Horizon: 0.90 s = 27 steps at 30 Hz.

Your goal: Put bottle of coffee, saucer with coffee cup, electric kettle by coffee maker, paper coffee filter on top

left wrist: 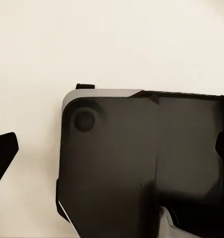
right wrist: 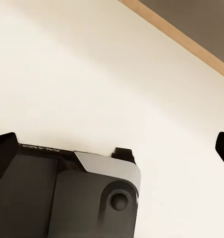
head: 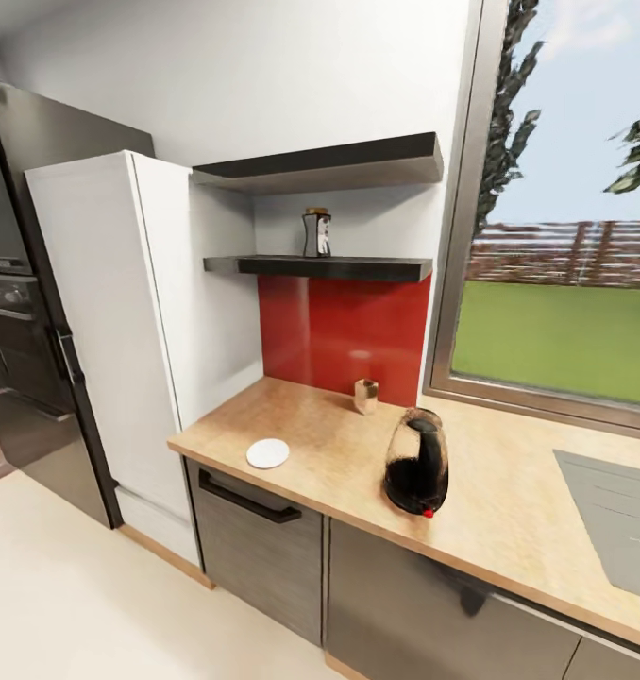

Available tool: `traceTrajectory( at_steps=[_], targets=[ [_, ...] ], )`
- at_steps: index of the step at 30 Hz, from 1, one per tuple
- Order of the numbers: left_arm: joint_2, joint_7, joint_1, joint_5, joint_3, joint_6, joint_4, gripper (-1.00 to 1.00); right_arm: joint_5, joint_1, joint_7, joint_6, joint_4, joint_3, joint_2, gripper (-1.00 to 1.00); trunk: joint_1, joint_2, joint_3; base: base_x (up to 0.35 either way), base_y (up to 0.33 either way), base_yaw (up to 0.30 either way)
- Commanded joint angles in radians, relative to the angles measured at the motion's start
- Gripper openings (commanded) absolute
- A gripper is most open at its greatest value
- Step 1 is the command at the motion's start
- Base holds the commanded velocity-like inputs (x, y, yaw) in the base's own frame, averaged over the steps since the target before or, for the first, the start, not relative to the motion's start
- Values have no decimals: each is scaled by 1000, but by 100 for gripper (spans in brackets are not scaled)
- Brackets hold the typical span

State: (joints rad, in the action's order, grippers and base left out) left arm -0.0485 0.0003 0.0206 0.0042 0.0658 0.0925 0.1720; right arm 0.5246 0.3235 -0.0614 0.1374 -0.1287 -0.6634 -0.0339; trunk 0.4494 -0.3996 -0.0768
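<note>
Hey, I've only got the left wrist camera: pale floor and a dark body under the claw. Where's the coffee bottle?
Observer: In the head view, the bottle of coffee stands upright on the lower black shelf, above the red backsplash.
Operator: And the kettle?
Observer: The electric kettle stands on the kitchen countertop, close to its front edge.
Operator: What else is on that counter?
Observer: A saucer lies bare near the counter's left front corner, apart from the kettle.
</note>
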Motion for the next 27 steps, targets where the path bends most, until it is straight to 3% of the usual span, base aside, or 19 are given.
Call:
traceTrajectory(
  at_steps=[1,12,27],
  targets=[
    [-1,0,1,0,6,1,1,100,8,0,-6,5,-2,-8,0,100,1,0,0,127,319,0],
    [-1,0,1,0,6,1,1,100,8,0,-6,5,-2,-8,0,100,1,0,0,127,319,-53],
    [-1,0,1,0,6,1,1,100,8,0,-6,5,-2,-8,0,100,1,0,0,85,319,-243]
  ],
)
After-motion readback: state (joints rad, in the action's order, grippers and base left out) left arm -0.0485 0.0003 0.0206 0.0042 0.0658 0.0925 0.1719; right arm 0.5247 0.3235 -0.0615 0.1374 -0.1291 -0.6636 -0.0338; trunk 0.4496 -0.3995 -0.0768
